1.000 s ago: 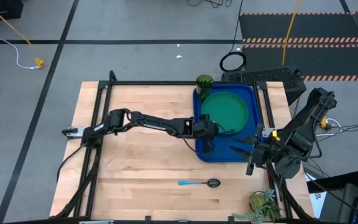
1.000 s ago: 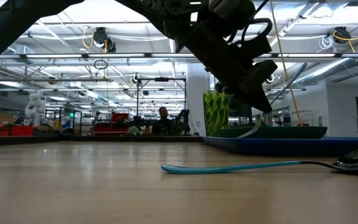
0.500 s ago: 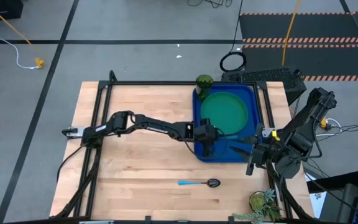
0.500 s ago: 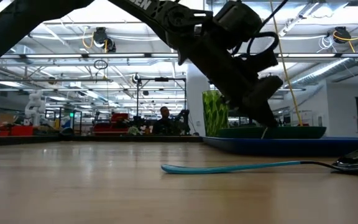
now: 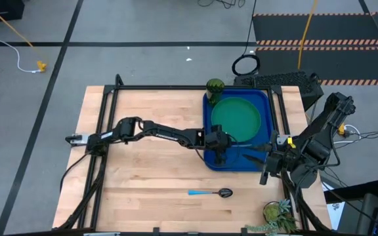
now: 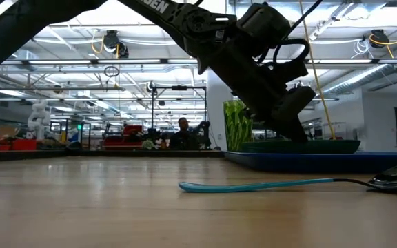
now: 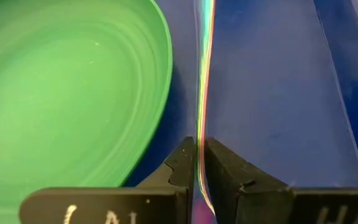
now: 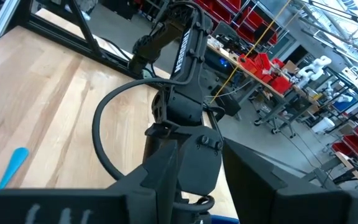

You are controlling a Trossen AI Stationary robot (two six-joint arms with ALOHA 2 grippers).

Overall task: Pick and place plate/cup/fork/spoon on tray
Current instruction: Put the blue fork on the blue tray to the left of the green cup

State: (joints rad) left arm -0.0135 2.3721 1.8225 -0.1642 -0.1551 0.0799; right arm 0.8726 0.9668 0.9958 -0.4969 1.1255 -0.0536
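The left gripper is down inside the tray, at its near-left part, with its two dark fingers standing narrowly on either side of the fork; whether they pinch it or stand just clear of it cannot be told. The fork appears edge-on as a thin strip running away from the fingers along the tray's blue floor, just beside the rim of the plate. The left arm reaches long and low from its base at the tabletop's left edge, elbow bent, forearm stretched across the wood to the tray, wrist tilted steeply downward in the low view.

The right gripper hangs off the tray's near-right corner, above the tabletop edge, fingers spread and holding nothing, with its arm folded back to the right.

One tray lies at the far right of the tabletop. One plate lies flat in the tray's far half. One cup stands upright at the tray's far-left corner. One fork is in the tray. One spoon lies on the bare wood nearer than the tray, well apart from it, dark bowl to the right. One potted plant stands near the tabletop's near-right corner
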